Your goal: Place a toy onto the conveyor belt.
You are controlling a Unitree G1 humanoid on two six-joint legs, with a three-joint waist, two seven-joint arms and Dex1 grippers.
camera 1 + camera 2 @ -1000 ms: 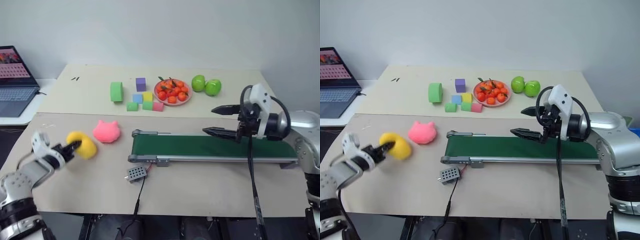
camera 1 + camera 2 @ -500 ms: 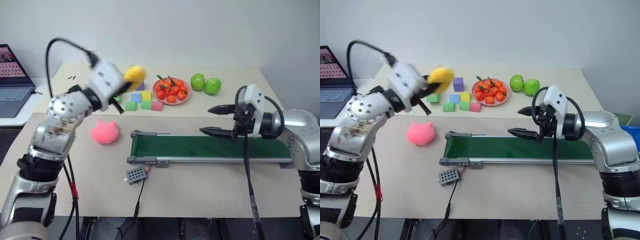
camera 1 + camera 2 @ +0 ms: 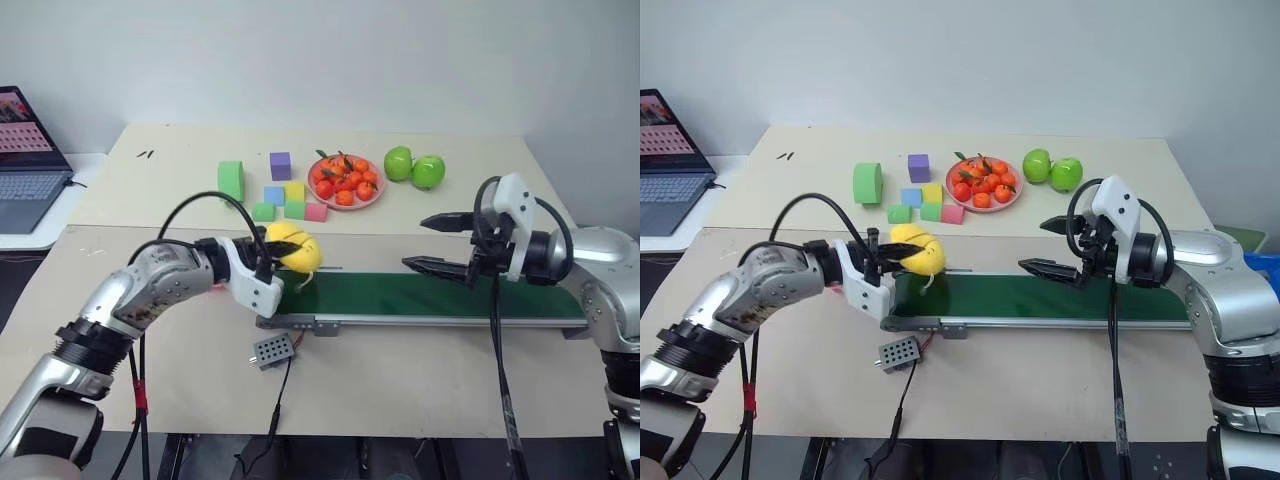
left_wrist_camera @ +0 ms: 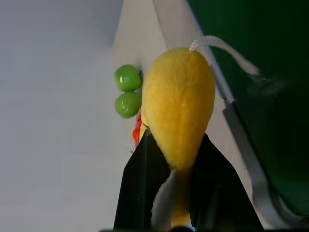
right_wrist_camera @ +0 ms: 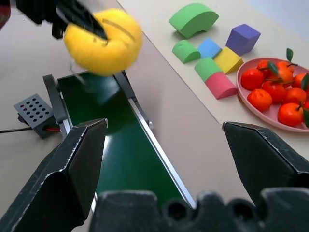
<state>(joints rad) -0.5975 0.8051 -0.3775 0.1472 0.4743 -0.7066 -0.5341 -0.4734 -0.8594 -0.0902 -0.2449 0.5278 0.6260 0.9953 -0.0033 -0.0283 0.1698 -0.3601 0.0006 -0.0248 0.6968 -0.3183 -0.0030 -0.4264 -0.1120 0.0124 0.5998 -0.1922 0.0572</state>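
A laptop [image 3: 25, 160] sits at the far left edge; the left gripper [image 3: 268, 252] has its black fingers clamped on the toy [image 3: 293, 247], a yellow plush held in the air just over the left end of the conveyor belt [image 3: 420, 297], its white tag dangling toward the green surface; behind lie foam blocks [image 3: 275, 190], a plate of oranges [image 3: 345, 182] and two green apples [image 3: 413, 167]; a small grey box [image 3: 272, 347] lies in front of the belt; the right gripper [image 3: 442, 243] hovers over the belt's right half, fingers spread wide, holding nothing.
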